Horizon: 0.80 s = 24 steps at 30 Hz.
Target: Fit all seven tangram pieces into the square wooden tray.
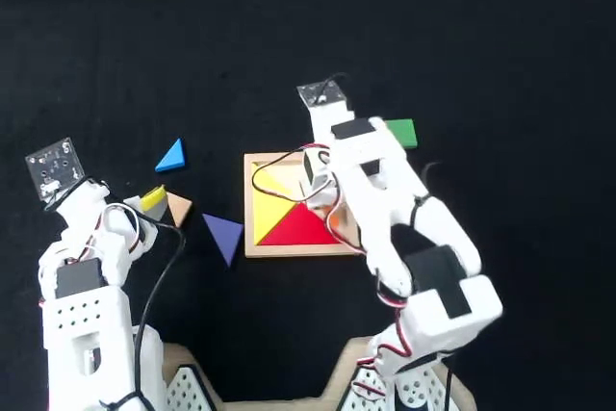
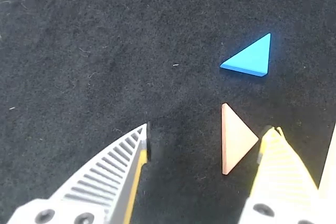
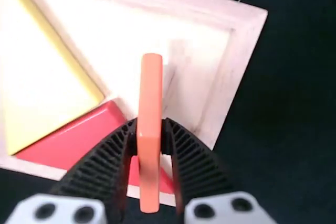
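The square wooden tray point(image 1: 252, 238) lies mid-table and holds a yellow triangle point(image 1: 271, 190) and a red triangle point(image 1: 298, 228). My right gripper point(image 3: 150, 129) hangs over the tray's bare part point(image 3: 157, 30), shut on an orange piece point(image 3: 150, 93) that stands on edge. The yellow triangle point(image 3: 37, 93) and the red triangle point(image 3: 73, 137) lie below it. My left gripper point(image 2: 202, 153) is open, low over the cloth, with a tan triangle point(image 2: 235, 137) just inside one fingertip point(image 2: 278, 161). A blue triangle point(image 2: 252, 57) lies beyond it, apart.
A purple triangle point(image 1: 223, 235) rests between the tan triangle point(image 1: 179, 207) and the tray. A green piece point(image 1: 401, 132) sits past the tray's far right corner, beside the right arm. The black cloth point(image 1: 481, 64) covers the table.
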Each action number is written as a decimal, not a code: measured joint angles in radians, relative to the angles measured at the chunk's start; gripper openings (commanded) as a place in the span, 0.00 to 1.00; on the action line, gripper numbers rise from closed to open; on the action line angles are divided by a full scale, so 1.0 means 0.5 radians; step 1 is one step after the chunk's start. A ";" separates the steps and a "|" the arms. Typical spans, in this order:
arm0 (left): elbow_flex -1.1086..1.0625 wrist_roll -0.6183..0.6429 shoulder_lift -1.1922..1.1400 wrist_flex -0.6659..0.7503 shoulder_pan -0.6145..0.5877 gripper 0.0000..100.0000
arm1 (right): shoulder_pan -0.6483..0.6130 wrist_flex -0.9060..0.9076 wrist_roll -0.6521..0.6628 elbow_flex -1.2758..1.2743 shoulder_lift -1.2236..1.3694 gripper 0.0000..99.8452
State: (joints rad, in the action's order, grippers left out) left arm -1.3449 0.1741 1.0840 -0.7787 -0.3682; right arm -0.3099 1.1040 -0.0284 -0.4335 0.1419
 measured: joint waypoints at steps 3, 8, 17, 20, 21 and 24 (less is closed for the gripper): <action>0.000 0.000 0.000 0.000 0.000 0.33 | -0.006 -0.009 0.000 0.000 0.052 0.01; 0.000 0.000 0.000 0.000 0.000 0.33 | -0.012 -0.018 0.021 0.000 0.055 0.04; 0.000 0.000 0.000 0.000 0.003 0.33 | -0.021 0.064 0.135 0.003 0.009 0.19; 0.000 0.000 0.000 0.000 0.006 0.33 | -0.021 0.083 0.135 0.003 -0.055 0.19; 0.000 0.000 0.000 0.000 0.006 0.33 | -0.018 0.086 0.135 0.003 -0.074 0.19; 0.000 0.000 0.000 0.000 0.006 0.33 | -0.015 0.086 0.135 0.003 -0.123 0.19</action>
State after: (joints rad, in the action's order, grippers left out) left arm -1.3449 0.1741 1.0840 -0.7787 -0.3652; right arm -0.3176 1.1469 0.0391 -0.4319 0.0806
